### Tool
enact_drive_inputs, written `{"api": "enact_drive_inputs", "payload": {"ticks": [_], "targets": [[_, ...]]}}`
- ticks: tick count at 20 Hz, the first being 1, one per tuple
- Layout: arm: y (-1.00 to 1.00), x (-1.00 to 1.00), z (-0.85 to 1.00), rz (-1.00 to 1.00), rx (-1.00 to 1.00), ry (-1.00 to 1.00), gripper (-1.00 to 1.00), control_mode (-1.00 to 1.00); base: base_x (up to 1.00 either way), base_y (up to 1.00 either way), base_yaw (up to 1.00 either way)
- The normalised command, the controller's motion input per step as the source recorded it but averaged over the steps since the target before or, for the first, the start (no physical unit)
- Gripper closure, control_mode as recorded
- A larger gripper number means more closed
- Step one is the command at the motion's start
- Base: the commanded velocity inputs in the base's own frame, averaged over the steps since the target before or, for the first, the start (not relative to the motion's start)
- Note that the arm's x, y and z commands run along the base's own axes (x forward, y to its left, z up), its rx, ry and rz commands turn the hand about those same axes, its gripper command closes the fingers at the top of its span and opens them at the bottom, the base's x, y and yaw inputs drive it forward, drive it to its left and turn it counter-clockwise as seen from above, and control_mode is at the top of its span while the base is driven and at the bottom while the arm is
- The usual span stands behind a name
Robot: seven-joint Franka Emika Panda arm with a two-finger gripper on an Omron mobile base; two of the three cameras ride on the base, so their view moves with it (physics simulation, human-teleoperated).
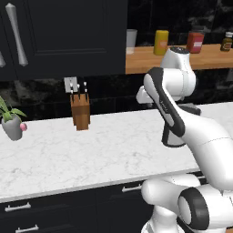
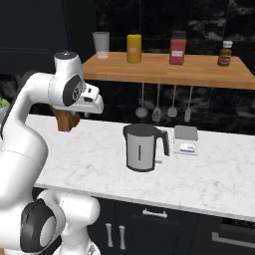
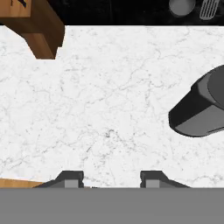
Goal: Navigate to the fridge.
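Two dark fingertips of the gripper (image 3: pixel 112 178) are seen at the bottom of the hand view, spread apart with nothing between them, hanging over a white marble counter (image 1: pixel 68 154). On that counter a wooden knife block (image 1: pixel 80 111) stands to the left, near the dark back wall, and a grey kettle (image 2: pixel 142 148) stands to the right with a small white kitchen scale just beside it. A potted plant (image 1: pixel 12 120) sits at the far left. Above, a wooden shelf (image 2: pixel 164 69) carries a glass, a yellow canister, a red jar and a brown bottle, and utensils hang beneath it. Dark navy cabinets (image 1: pixel 63 36) with long silver handles are seen at the upper left.

The fridge cannot be located in these pictures: nothing tall and matte grey with long bar handles is visible, so its place, the way it faces and its long axis cannot be told. It is judged that the task is at an early stage or midway at best. The base faces the counter, and a drive and probably a turn are left before the fridge is reached.
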Motion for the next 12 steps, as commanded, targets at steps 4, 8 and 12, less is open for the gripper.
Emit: {"api": "enact_drive_inputs", "payload": {"ticks": [4,8,12], "targets": [[-0.05,-0.17,0.00,0.00,0.00,0.00,-1.00,-1.00,0.00,0.00,0.00],[-0.24,-0.79,-0.08,0.00,0.00,0.00,-1.00,-1.00,0.00,0.00,0.00],[-0.22,-1.00,-0.28,0.00,0.00,0.00,-1.00,-1.00,0.00,0.00,0.00]]}}
